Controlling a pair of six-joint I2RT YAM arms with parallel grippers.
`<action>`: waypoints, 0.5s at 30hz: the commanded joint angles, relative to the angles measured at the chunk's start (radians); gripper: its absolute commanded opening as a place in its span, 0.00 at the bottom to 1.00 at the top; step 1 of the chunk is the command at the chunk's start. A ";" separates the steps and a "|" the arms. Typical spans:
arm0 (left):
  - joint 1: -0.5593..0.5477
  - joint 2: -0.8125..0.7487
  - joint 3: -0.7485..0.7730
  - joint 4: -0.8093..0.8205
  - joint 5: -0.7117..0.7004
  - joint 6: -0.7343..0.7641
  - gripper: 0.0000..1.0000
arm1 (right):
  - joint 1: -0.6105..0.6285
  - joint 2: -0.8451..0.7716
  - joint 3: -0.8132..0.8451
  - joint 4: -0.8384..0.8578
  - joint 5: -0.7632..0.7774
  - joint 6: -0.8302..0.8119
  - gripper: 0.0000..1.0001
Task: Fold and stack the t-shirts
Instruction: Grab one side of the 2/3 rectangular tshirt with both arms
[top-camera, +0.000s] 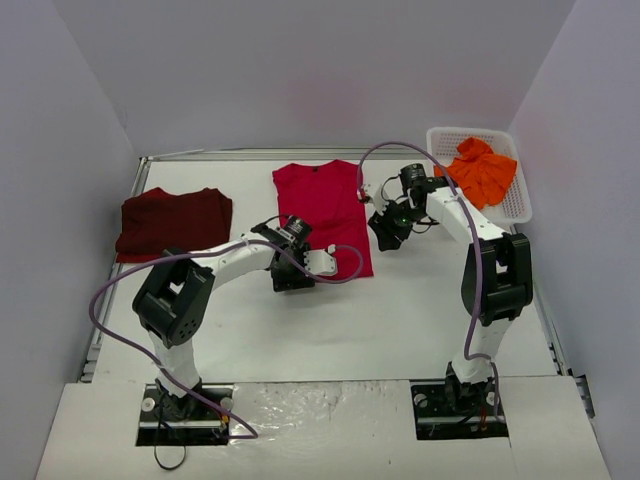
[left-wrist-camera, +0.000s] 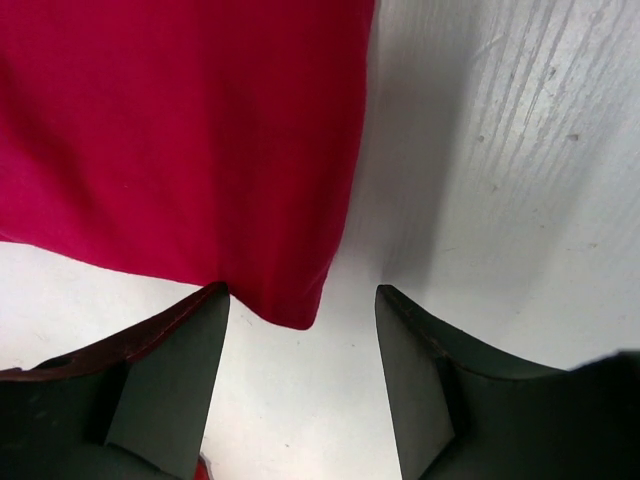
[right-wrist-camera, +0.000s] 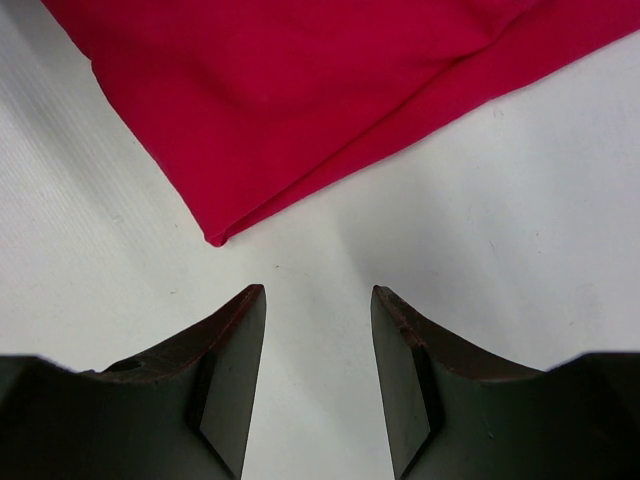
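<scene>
The bright red t-shirt (top-camera: 322, 212) lies flat mid-table as a narrow rectangle. My left gripper (top-camera: 293, 278) is open and empty, low over its near left corner; in the left wrist view the corner of the red cloth (left-wrist-camera: 180, 130) reaches just between the fingertips of the gripper (left-wrist-camera: 302, 292). My right gripper (top-camera: 385, 235) is open and empty beside the shirt's right edge; in the right wrist view it (right-wrist-camera: 318, 292) hovers over bare table just short of a folded corner of the red cloth (right-wrist-camera: 330, 90). The dark maroon t-shirt (top-camera: 172, 222) lies folded at the left. The orange t-shirt (top-camera: 480, 170) is crumpled in the basket.
The white lattice basket (top-camera: 515, 205) stands at the back right by the wall. Grey walls enclose the table on three sides. A purple cable (top-camera: 400, 148) loops above the right arm.
</scene>
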 joint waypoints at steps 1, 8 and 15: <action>-0.004 -0.010 0.030 0.014 0.014 -0.015 0.59 | -0.009 -0.011 -0.013 -0.022 -0.009 -0.013 0.43; -0.007 0.004 0.037 0.029 0.018 -0.030 0.58 | -0.010 -0.017 -0.022 -0.023 -0.009 -0.018 0.43; -0.009 0.029 0.047 0.025 0.014 -0.038 0.20 | -0.010 -0.026 -0.046 -0.023 -0.015 -0.018 0.40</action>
